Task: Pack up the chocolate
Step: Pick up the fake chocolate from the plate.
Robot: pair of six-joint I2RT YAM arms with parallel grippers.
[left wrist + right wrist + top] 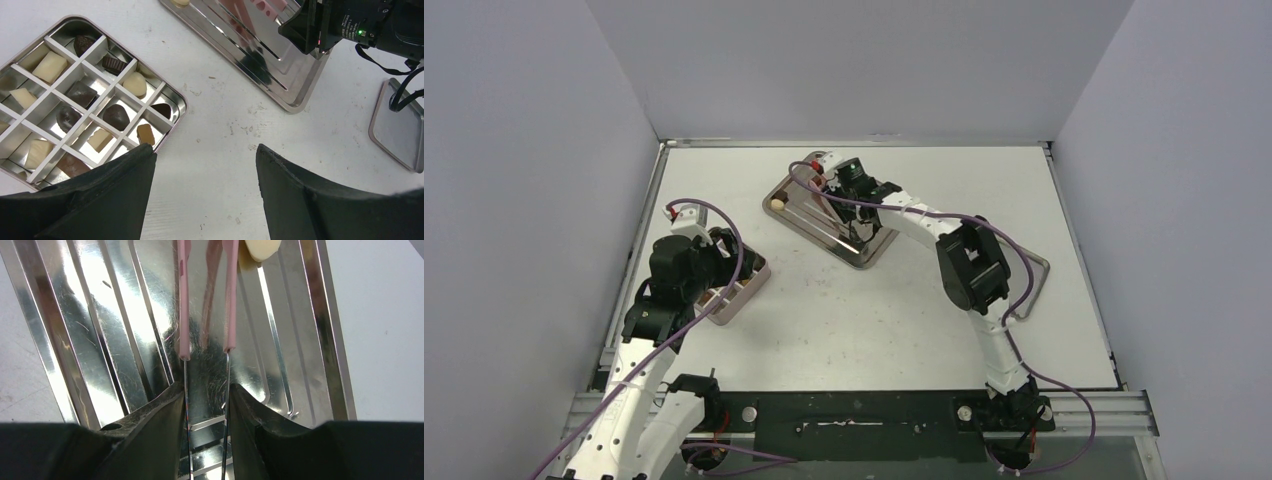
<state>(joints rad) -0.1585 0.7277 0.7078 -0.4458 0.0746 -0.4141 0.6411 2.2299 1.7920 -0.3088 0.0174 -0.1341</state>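
The chocolate lies as several dark, brown and cream pieces (116,116) in the white grid of a metal box (181,102), which also shows in the top view (746,290). One cream piece (260,249) lies on the steel tray (100,340), beside the tips of the pink tongs (184,315); it also shows in the top view (777,204). My right gripper (206,395) is shut on the tongs' thin metal arms and holds them over the tray (869,250). My left gripper (204,155) is open and empty, over bare table just right of the box.
A flat metal lid (1036,290) lies right of the right arm and shows at the right edge of the left wrist view (400,130). White walls enclose the table on three sides. Purple cables hang from both arms.
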